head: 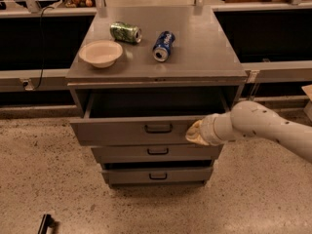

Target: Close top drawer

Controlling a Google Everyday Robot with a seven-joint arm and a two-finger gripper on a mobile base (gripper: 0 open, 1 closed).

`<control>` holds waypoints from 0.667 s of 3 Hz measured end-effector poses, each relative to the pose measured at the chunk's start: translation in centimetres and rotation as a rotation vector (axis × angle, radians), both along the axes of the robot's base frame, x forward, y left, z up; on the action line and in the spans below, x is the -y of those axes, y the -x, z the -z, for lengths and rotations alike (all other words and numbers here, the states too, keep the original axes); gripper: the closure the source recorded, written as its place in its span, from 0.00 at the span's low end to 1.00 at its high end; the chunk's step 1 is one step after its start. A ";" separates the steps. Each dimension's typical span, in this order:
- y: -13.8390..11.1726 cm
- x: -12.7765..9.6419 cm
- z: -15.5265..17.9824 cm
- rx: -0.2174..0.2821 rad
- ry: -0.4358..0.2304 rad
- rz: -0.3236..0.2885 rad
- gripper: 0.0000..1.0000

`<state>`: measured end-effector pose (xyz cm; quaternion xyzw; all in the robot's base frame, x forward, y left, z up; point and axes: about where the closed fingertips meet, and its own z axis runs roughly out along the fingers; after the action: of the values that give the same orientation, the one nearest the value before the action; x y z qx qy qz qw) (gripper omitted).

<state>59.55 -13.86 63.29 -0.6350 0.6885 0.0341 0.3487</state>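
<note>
The top drawer [122,130] of the grey cabinet [200,57] stands pulled out, its deep dark inside open to view under the cabinet's top. The gripper [196,132] sits against the right end of the drawer's front panel, to the right of the small dark handle [158,128]. From where I stand I cannot tell whether it is clenched or released. The white arm [263,128] reaches in from the right.

Below are the two shallower drawers, the middle one [117,152] and the bottom one [122,175]. On top of the cabinet lie a pale bowl [101,52], a green can [125,32] on its side and a blue can [163,45] on its side beside it. The speckled floor [58,179] holds a small dark object [45,223] near the lower left.
</note>
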 end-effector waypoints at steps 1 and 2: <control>-3.2 -0.2 0.0 0.031 0.000 -0.022 1.00; -3.2 -0.2 0.0 0.031 0.000 -0.022 1.00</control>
<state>62.75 -13.64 63.26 -0.6429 0.6760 0.0282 0.3590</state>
